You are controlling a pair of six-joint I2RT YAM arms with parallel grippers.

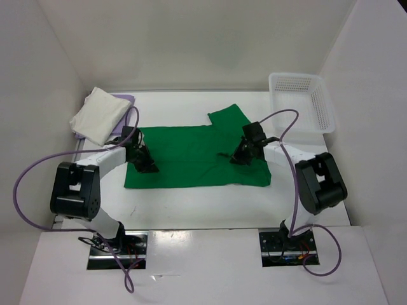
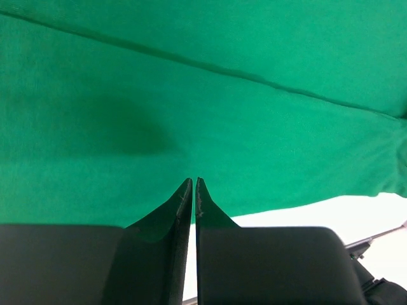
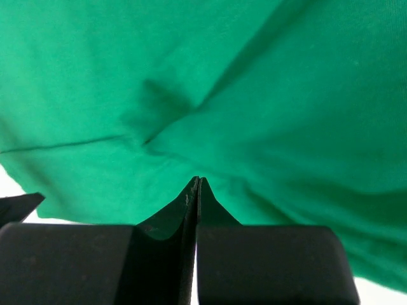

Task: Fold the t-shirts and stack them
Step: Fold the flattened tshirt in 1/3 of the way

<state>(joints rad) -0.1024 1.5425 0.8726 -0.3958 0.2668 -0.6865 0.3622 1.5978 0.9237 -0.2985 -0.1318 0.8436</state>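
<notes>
The bright green t-shirt (image 1: 197,155) lies partly folded in the middle of the table, one sleeve pointing to the back. It fills the left wrist view (image 2: 203,95) and the right wrist view (image 3: 254,82). The cream white t-shirt (image 1: 98,114) lies folded at the back left, on top of the lavender one (image 1: 127,98), of which only an edge shows. My left gripper (image 1: 147,166) (image 2: 193,181) is shut, low over the green shirt's left front part. My right gripper (image 1: 236,157) (image 3: 198,179) is shut, tips down at the shirt's right part, next to a small wrinkle (image 3: 152,127).
A white mesh basket (image 1: 302,108) stands at the back right corner. White walls close in the table on the left, back and right. The arms' purple cables (image 1: 286,121) loop above the table near each arm.
</notes>
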